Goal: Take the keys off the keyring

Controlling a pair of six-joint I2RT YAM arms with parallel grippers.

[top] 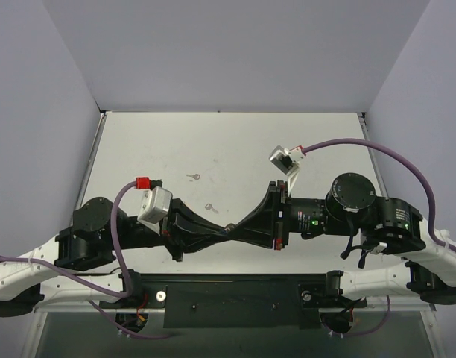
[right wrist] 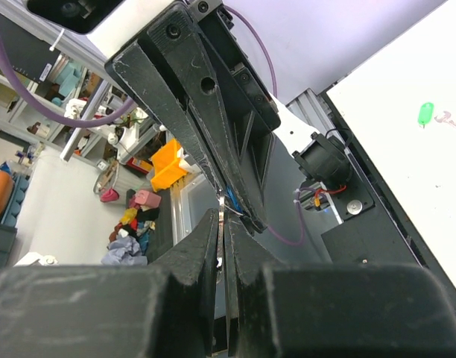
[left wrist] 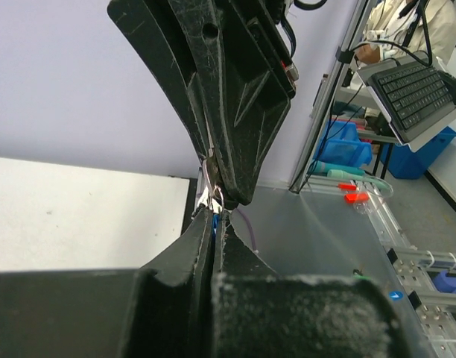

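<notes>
**Two grippers pinch the keyring above the table**

**From above.** The left gripper (top: 223,230) and the right gripper (top: 235,226) meet tip to tip over the near middle of the white table (top: 317,142). Both are squeezed shut. What sits between them is too small to see here. Two loose keys lie flat on the table. The near key (top: 210,207) is just past the tips, and the far key (top: 192,177) is farther back. There is lots of bare table behind and to both sides. The black base rail (top: 235,298) at the near edge is close. Grey walls (top: 213,52) stand on three sides.

**Left wrist.** The left gripper's own fingers are pressed together, with a bit of blue tag (left wrist: 215,221) caught at their tips. The silvery keyring (left wrist: 211,192) pokes up to the right gripper's tip, which comes down from above. Black fingers hide most of the ring. Past the table edge are a keyboard (left wrist: 418,89) and a blue bin (left wrist: 346,144).

**Right wrist.** The right gripper's fingers are shut on a thin silvery wire of the keyring. A green tag (right wrist: 425,113) lies on the white table at the right, with a blurry key beside it. I cannot tell which of the two loose keys it belongs to. A yellow bin (right wrist: 168,164) sits in the messy room behind.
</notes>
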